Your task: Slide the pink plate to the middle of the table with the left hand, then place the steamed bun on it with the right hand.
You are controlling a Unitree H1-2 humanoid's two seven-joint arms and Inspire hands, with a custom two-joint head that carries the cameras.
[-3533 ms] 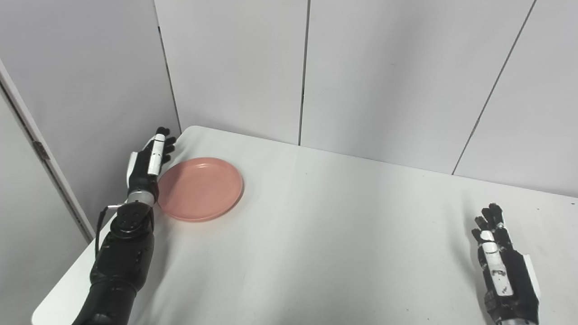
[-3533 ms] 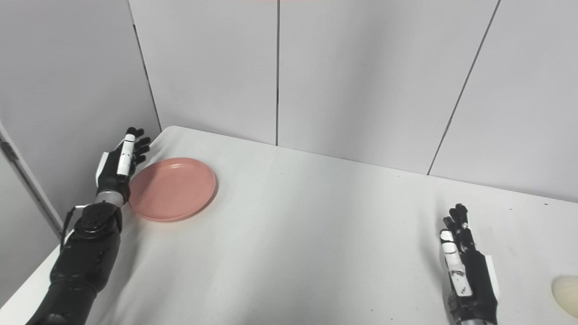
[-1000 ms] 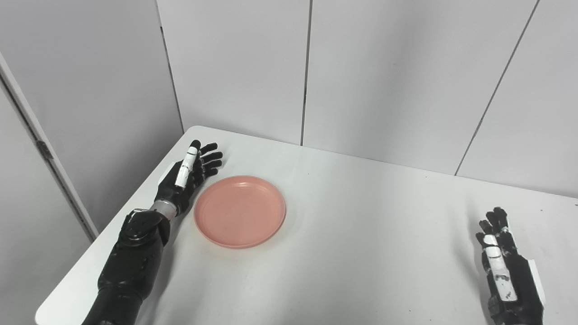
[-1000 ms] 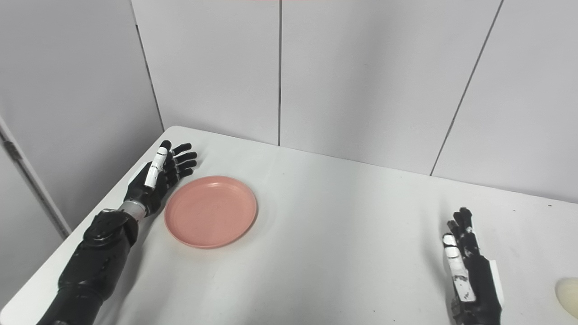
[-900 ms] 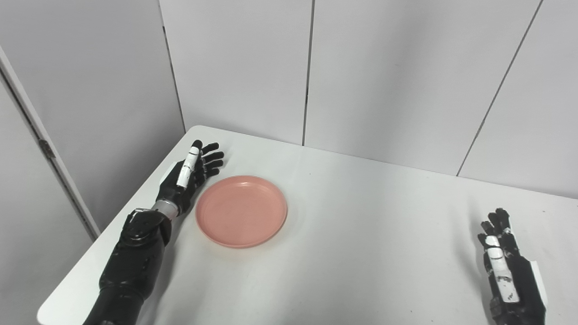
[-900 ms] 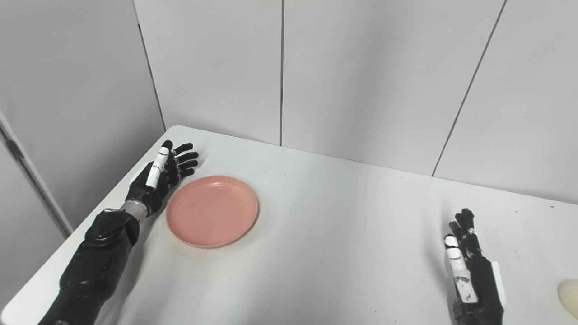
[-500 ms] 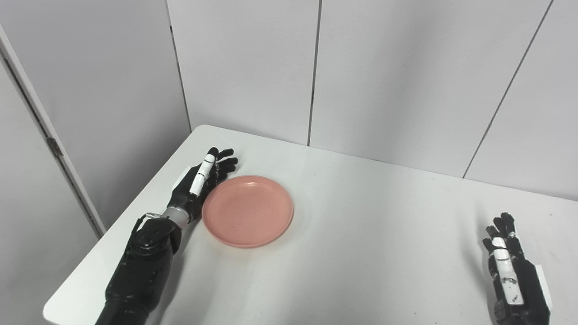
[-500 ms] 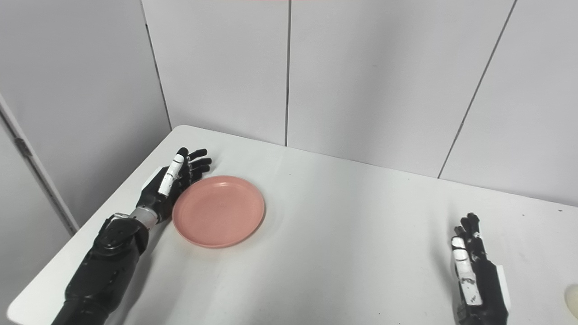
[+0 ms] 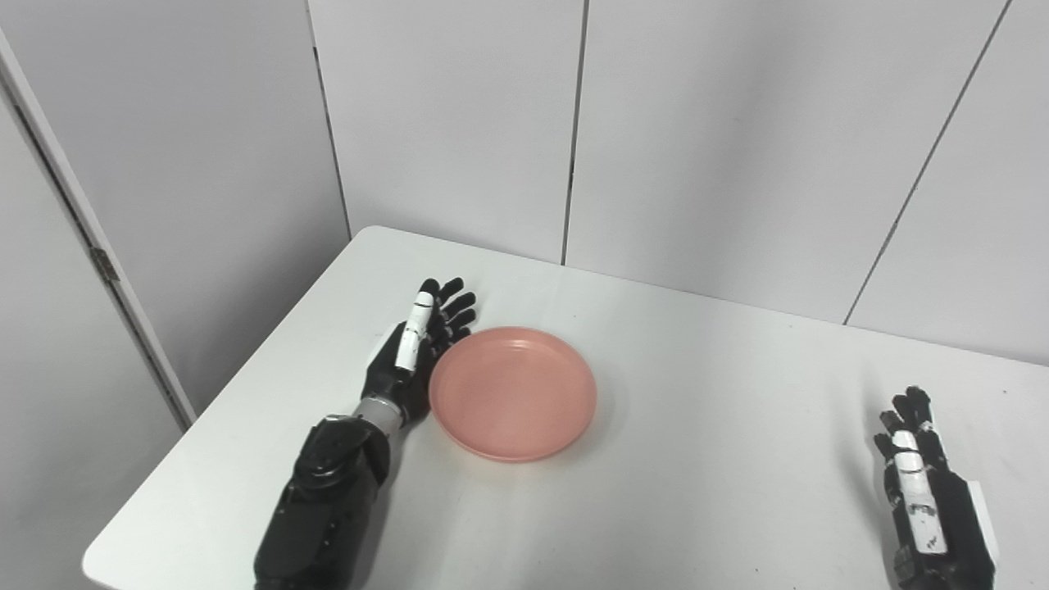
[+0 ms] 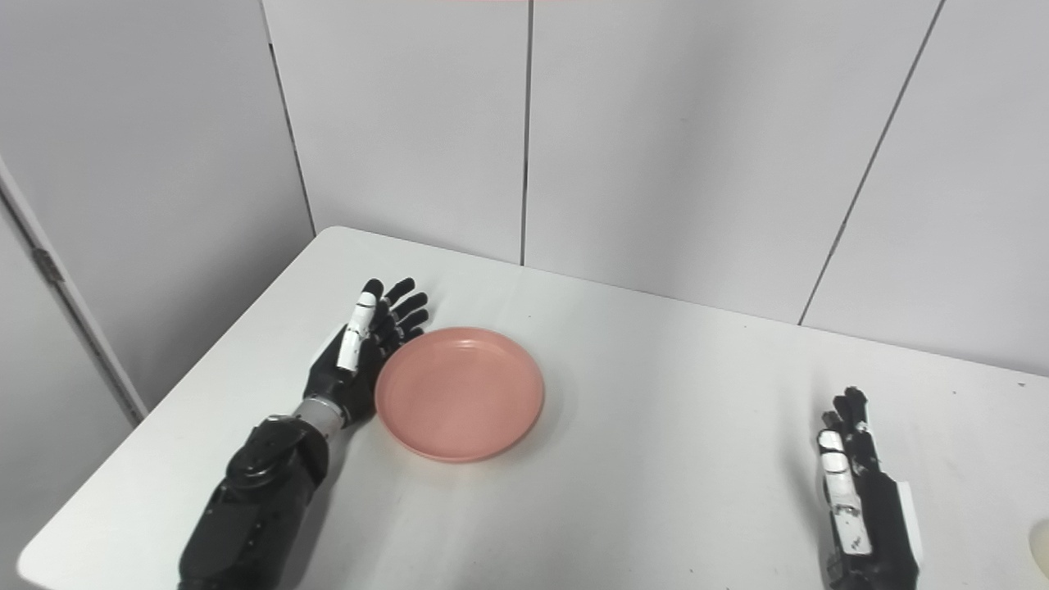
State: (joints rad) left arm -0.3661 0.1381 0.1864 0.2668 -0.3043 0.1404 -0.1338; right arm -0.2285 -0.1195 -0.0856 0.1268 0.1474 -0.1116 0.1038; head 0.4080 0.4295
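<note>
Since the first picture I have brought the pink plate (image 9: 513,392) off the far left corner of the table (image 9: 705,410) and in toward the middle; half a second ago it sat further left, and the head cameras have swung as well, so part of that shift is the view and not the plate. My left hand (image 9: 414,356) has travelled with it and lies flat, edge-on against the plate's left rim, fingers straight and spread a little, holding nothing. My right hand (image 10: 860,496) has hardly stirred: it rests near the front right corner, fingers extended and loosely apart, also empty. The plate now stands left of the table's centre, well clear of the left edge and of the far edge, with bare white surface running from its right rim all the way across to my right hand. The plate holds nothing; its bowl shows plain pink. The steamed bun (image 10: 1040,546) shows only in the right eye view, as a pale sliver cut off by the picture's right side, near the table's front right corner, just to the right of my right hand and apart from it.
</note>
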